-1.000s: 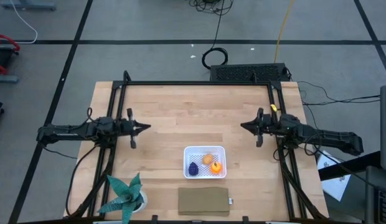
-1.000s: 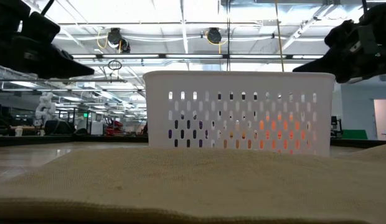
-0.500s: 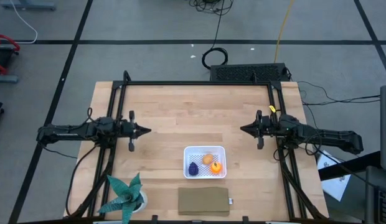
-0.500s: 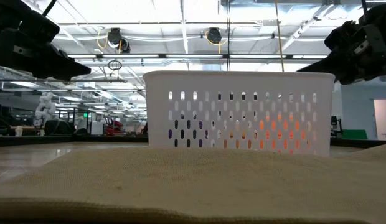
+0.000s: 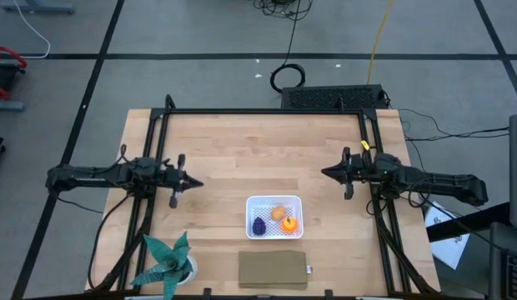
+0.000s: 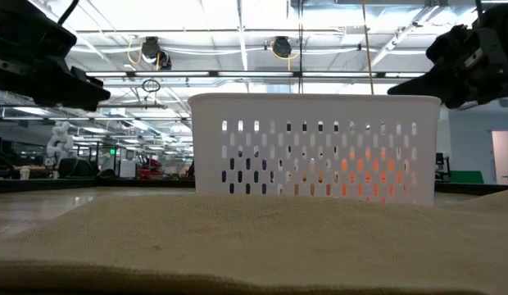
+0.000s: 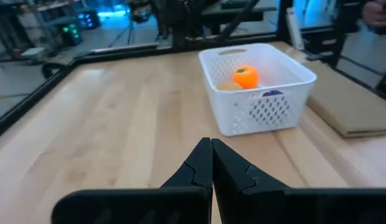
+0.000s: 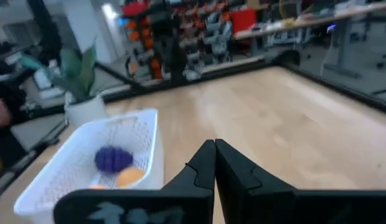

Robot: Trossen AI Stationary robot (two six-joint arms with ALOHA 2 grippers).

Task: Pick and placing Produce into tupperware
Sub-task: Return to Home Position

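While the toy produce (image 5: 289, 223) lies in the white perforated basket (image 5: 274, 198), left tool (image 5: 198, 180) and right tool (image 5: 325, 172) hover clenched, empty, well apart.

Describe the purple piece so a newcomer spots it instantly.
On the wooden table, find the small white basket beside the flat tan slab. Of the three small pieces inside, it is the dark purple one, nearest the left arm; the orange piece and tan piece are lighter.
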